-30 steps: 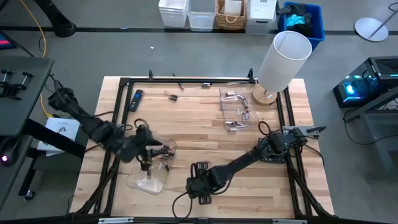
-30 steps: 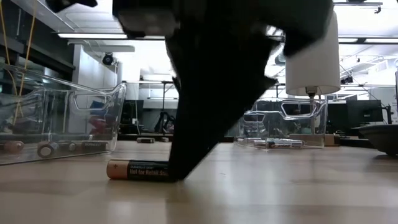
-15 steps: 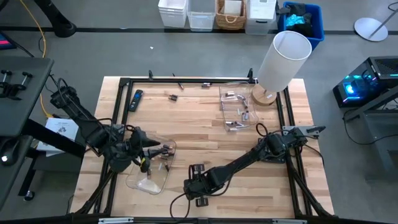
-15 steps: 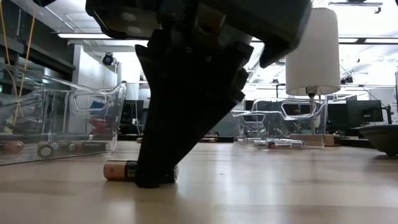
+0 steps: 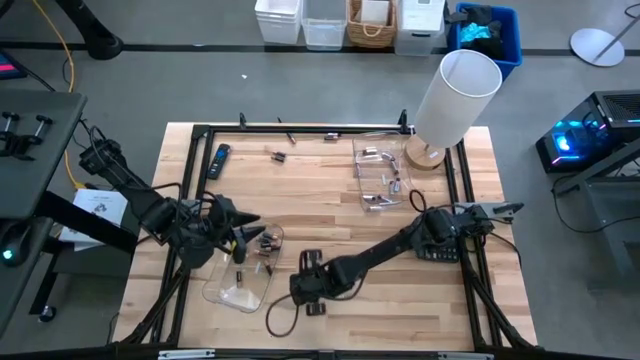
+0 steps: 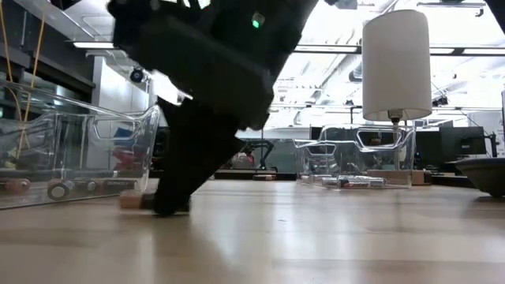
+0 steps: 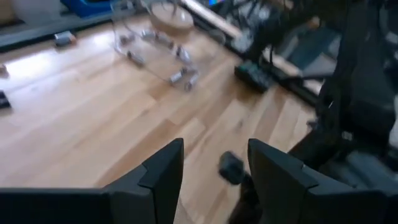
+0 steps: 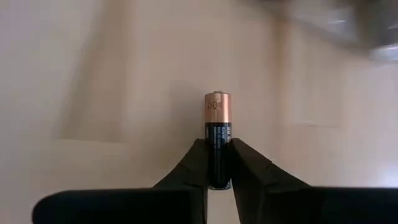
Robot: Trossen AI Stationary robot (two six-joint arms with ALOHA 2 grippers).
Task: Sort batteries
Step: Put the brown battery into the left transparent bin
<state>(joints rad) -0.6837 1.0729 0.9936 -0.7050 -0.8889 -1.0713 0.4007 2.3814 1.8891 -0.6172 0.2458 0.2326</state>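
Observation:
My right gripper [image 5: 303, 287] is down at the wood near the table's front, shut on a black battery with a copper end [image 8: 217, 106]. The low view shows that battery [image 6: 131, 200] beside the fingers. To its left stands a clear bin [image 5: 238, 270] holding a few batteries. My left gripper [image 5: 250, 232] hovers open above that bin, nothing between its fingers [image 7: 163, 167]. A second clear bin [image 5: 382, 176] at the far right holds silvery batteries. My right gripper pinches the battery's black body [image 8: 217, 140] between its two fingers, at the end away from the copper cap. The fingers slant down from the table's right. The battery sticks out ahead of them toward the left bin and lies level on the wood.
A white lamp [image 5: 452, 98] stands at the far right corner. A slim remote [image 5: 220, 160] and loose batteries [image 5: 279, 156] lie near the far edge. A dark calculator [image 5: 440, 250] sits under my right arm. Bare wood stretches between the two bins.
My right gripper has closed on the battery and gone toward the table's left, sliding the battery along the wood toward the left bin. My left gripper has turned about its wrist above that bin.

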